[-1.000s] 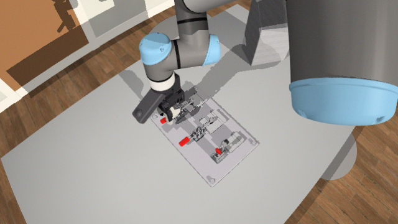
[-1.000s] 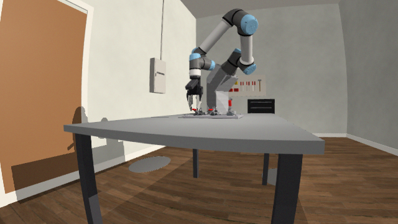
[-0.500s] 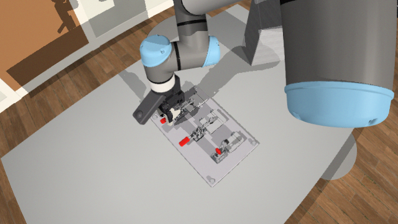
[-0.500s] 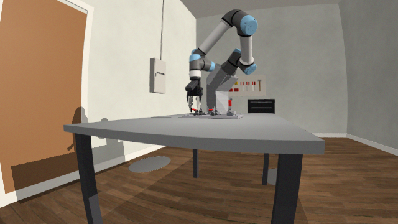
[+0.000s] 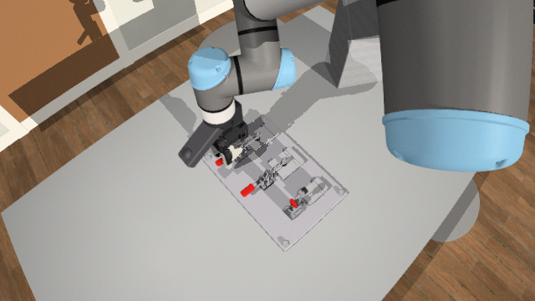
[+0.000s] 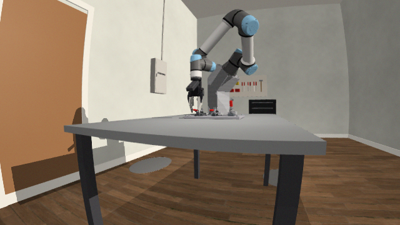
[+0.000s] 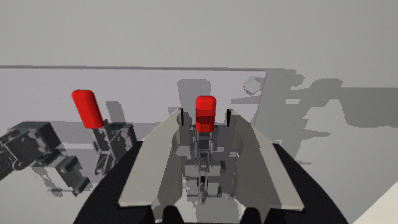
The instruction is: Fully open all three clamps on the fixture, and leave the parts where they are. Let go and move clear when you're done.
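Observation:
The grey fixture plate point(image 5: 276, 184) lies on the table and carries three toggle clamps with red handles. My gripper point(image 5: 225, 160) is low over the clamp at the plate's far left end; its red handle point(image 5: 219, 162) pokes out beside the fingers. In the wrist view that handle point(image 7: 205, 114) stands between my two fingertips, with a small gap on each side. The gripper is partly open and grips nothing. The middle clamp's handle point(image 5: 247, 191) lies low and shows in the wrist view point(image 7: 87, 108) to the left. The third clamp's handle point(image 5: 293, 203) point(image 6: 231, 103) stands upright.
Pale block parts point(image 5: 288, 167) sit on the plate beside the clamps. The robot's base and pedestal point(image 5: 355, 54) stand behind the plate. The plate has corner bolts point(image 5: 285, 242). A wall box point(image 6: 157, 75) and a tool board point(image 6: 250, 85) are on the far walls.

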`<action>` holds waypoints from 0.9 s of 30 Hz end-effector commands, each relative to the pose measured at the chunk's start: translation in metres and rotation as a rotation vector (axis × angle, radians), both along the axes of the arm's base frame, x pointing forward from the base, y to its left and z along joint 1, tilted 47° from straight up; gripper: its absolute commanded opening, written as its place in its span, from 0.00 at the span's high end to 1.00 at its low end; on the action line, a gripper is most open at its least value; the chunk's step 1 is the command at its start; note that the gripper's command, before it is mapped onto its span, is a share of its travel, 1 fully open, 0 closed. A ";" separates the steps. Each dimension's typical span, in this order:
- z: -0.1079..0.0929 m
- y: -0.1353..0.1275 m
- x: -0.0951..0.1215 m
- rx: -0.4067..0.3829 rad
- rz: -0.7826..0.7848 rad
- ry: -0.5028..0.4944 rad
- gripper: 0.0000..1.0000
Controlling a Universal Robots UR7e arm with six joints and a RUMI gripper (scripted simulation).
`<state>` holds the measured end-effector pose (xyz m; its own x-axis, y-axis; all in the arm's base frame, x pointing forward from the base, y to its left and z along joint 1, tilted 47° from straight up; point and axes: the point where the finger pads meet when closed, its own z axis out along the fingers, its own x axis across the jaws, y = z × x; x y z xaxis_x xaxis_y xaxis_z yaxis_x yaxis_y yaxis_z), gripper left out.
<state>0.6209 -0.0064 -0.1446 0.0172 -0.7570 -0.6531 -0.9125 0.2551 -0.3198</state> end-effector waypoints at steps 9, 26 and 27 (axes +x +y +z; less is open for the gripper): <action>0.000 -0.001 0.000 -0.001 -0.001 -0.001 0.72; 0.000 -0.001 0.000 -0.001 -0.001 -0.001 1.00; 0.000 -0.001 0.000 -0.001 -0.001 -0.001 1.00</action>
